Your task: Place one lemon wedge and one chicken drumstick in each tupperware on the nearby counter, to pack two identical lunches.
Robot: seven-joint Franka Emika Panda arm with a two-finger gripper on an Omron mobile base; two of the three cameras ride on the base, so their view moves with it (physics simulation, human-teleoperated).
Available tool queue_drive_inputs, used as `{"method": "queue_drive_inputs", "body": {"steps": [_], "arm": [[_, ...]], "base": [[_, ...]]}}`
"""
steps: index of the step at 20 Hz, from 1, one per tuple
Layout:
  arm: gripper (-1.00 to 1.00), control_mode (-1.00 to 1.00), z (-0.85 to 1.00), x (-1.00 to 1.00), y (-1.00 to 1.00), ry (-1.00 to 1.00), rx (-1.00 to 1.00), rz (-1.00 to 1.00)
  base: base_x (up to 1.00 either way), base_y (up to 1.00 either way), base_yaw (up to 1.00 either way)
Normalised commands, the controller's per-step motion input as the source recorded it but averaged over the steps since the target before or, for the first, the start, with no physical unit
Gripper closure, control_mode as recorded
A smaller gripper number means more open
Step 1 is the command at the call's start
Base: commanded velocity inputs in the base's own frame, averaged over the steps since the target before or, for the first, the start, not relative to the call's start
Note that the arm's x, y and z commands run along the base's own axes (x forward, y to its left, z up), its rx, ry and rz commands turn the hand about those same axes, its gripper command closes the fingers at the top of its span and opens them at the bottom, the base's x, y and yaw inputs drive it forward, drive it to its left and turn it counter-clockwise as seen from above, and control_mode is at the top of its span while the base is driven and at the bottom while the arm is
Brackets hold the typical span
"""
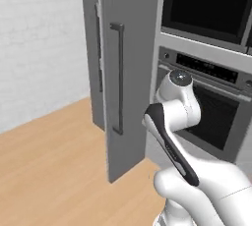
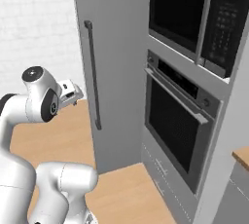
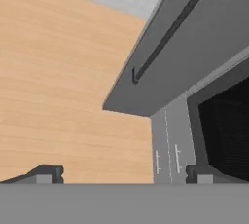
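Note:
My gripper (image 3: pixel 122 177) is open, its two dark fingertips (image 3: pixel 46 174) set wide apart with nothing between them. It looks down at the wooden floor in front of a grey door and an oven. My white hand (image 2: pixel 71 93) sticks out to the right of the arm's elbow, at about the height of the door handle's middle. A corner of the light wooden counter (image 2: pixel 241 154) shows at the far right edge. The lemon wedges, chicken drumsticks and tupperwares are out of view.
A tall grey fridge door (image 1: pixel 130 72) with a long vertical handle (image 2: pixel 92 74) stands just ahead. Right of it are a built-in oven (image 2: pixel 177 123) and a microwave (image 2: pixel 194 9) above it. Wooden floor (image 1: pixel 49 171) spreads left towards a white brick wall (image 1: pixel 39 38).

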Motion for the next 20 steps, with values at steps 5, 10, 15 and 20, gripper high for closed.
{"method": "queue_drive_inputs", "body": {"steps": [5,10,15,20], "arm": [[-1.0,1.0,0.0,0.0,0.0,0.0,0.0,0.0],[-1.0,1.0,0.0,0.0,0.0,0.0,0.0,0.0],[-1.0,1.0,0.0,0.0,0.0,0.0,0.0,0.0],[-1.0,1.0,0.0,0.0,0.0,0.0,0.0,0.0]], "base": [[-0.07,0.32,0.55],[0.68,0.31,0.37],[1.0,0.45,0.18],[1.0,0.87,0.07]]}}
